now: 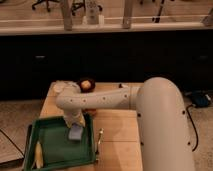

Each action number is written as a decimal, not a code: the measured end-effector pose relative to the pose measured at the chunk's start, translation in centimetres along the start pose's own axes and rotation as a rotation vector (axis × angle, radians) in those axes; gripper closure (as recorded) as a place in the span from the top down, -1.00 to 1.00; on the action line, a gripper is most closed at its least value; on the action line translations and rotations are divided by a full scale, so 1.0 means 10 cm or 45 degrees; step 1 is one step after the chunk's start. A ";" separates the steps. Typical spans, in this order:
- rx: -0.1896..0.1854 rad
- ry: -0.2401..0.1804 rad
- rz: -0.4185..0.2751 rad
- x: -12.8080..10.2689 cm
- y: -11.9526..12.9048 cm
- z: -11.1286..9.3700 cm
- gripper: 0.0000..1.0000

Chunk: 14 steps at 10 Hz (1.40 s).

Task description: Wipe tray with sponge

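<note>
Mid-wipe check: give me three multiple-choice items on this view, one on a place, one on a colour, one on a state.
1. Where is the sponge? A on a shelf; B inside the tray, under the hand; C in a sink.
2. What colour is the tray? A red; B green; C white.
3. How does the tray lie? A flat, rim up; B flipped over; C propped on edge.
Answers: B, the hand sits right over it within the rim; B, its floor is dark green; A, the yellow object rests on its floor.
</note>
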 end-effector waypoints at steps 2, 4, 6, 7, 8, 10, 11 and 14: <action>-0.002 -0.022 -0.105 0.05 -0.32 0.03 -1.00; 0.002 -0.045 -0.212 -0.07 -0.63 0.10 -1.00; 0.008 -0.081 -0.302 -0.44 -0.74 0.15 -1.00; 0.018 -0.090 -0.324 -0.61 -0.72 0.15 -1.00; 0.029 -0.096 -0.340 -0.78 -0.68 0.15 -1.00; 0.043 -0.103 -0.345 -1.11 -0.43 0.11 -1.00; 0.044 -0.099 -0.327 -1.20 -0.29 0.08 -1.00; 0.043 -0.067 -0.272 -1.14 -0.03 -0.04 -1.00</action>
